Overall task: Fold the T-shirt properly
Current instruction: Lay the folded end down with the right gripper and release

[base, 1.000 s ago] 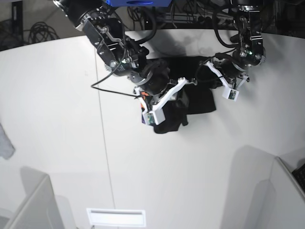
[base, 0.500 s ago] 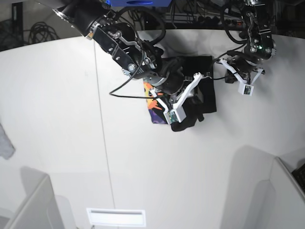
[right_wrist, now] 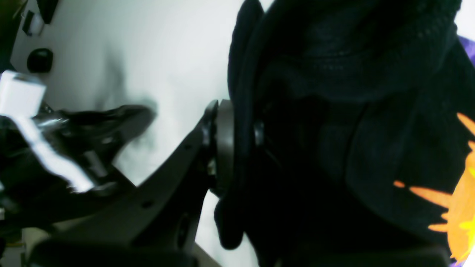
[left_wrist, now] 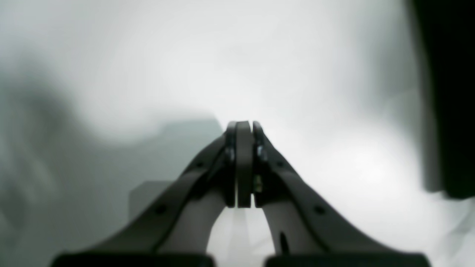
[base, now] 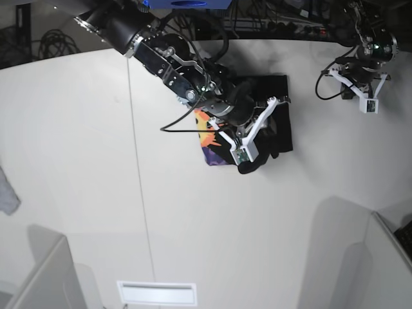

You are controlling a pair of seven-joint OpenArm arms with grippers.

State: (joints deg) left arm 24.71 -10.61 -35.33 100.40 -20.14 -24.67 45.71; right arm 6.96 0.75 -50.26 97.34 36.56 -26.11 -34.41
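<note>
The right gripper (right_wrist: 237,155) is clamped on a thick bunch of the shirt (base: 273,106), whose folded bulk lies on the table (base: 77,161) under and beside it, print (base: 207,132) showing at its near side. The left gripper (left_wrist: 243,128), jaws pressed together and empty, hangs over bare table with only the shirt's edge off to one side. The risk, I judge, is that the bunch drags lower layers along or drops crooked, spoiling the fold

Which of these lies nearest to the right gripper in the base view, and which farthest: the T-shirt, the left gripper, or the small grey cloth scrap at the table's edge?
From the right gripper:
1. T-shirt: clamped in its jaws, mid-table.
2. Left gripper: shut and empty, off toward the view's upper right.
3. Grey cloth scrap: at the far left edge, clearly farthest.
</note>
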